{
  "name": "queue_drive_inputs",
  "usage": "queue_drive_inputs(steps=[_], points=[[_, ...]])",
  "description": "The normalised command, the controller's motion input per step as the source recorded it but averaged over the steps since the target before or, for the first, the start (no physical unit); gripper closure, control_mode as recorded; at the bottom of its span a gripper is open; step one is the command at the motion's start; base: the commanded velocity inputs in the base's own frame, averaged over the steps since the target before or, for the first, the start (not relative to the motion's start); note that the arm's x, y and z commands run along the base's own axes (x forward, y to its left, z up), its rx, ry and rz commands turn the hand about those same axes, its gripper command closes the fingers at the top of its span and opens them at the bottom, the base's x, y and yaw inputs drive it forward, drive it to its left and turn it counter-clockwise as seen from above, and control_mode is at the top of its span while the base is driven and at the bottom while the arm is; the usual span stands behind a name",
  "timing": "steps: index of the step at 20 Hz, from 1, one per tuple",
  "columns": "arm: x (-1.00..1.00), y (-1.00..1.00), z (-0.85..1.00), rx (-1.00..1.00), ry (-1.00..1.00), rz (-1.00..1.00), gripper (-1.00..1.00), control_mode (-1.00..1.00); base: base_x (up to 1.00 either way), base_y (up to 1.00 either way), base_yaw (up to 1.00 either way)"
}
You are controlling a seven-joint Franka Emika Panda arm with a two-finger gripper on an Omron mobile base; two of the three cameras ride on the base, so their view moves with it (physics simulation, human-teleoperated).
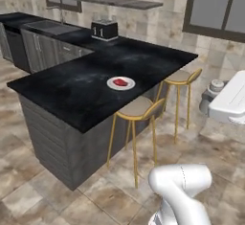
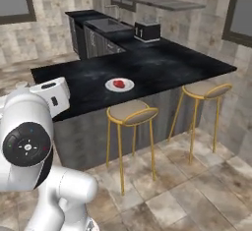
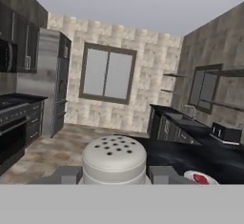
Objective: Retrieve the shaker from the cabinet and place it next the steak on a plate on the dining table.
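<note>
- The small whitish-grey round shaker [image 3: 114, 160] with holes in its rounded cap sits between the two dark finger tips of the gripper [image 3: 114, 174]. The jaws are closed on it, one on each side.
- The shaker stands upright in the grip, with its cap pointing up and its long way running up and down.
- In the left base view, the shaker's cap [image 1: 217, 85] peeks out by the white hand at the right edge, high above the tiled floor [image 1: 38, 185].
- The round white flat plate [image 1: 121, 83] lies on the big black marbled stone dining table [image 1: 72, 95], near the edge above the two gold stools with tan seats [image 1: 139, 109].
- The small red chunk of steak [image 1: 121, 82] lies in the middle of the plate.
- In the hand view, the plate [image 3: 200, 178] is low and to the right of the shaker, well apart from it.
- So I think the shaker must go forward and to that side, over the table edge, and then down.
- There is bare table all around the plate, so there looks to be room to stand the shaker beside it.
- The black toaster [image 1: 105, 29] sits far back on the other counter, out of the way.
</note>
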Motion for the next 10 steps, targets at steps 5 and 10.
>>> queue_drive_inputs(steps=[5, 10], points=[[0.00, 0.00, 0.00, 0.00, 0.00, 0.00, 1.00, 1.00, 1.00, -0.77, 0.28], [0.00, 0.00, 0.00, 0.00, 0.00, 0.00, 1.00, 1.00, 0.99, -0.98, 0.30]])
